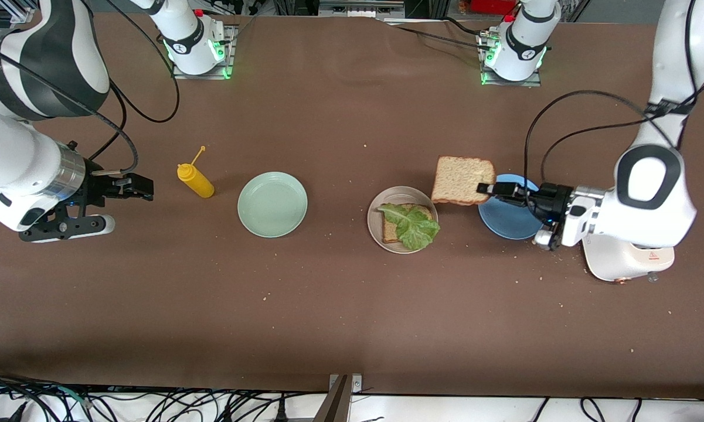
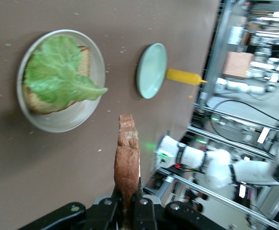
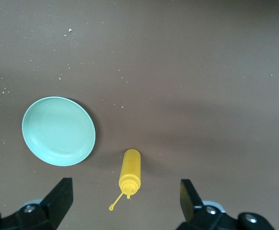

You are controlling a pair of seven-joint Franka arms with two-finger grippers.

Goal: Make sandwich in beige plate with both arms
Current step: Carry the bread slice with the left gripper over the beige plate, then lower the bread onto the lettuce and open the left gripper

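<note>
The left gripper (image 1: 485,189), clamped on one edge of a light, crumbly toast slice (image 1: 462,180), holds it between the blue plate (image 1: 507,223) and the beige plate (image 1: 376,226), where lettuce (image 1: 411,223) tops the bottom slice. The right gripper (image 1: 138,186) waits near the mustard bottle (image 1: 195,180), jaws apart.
</note>
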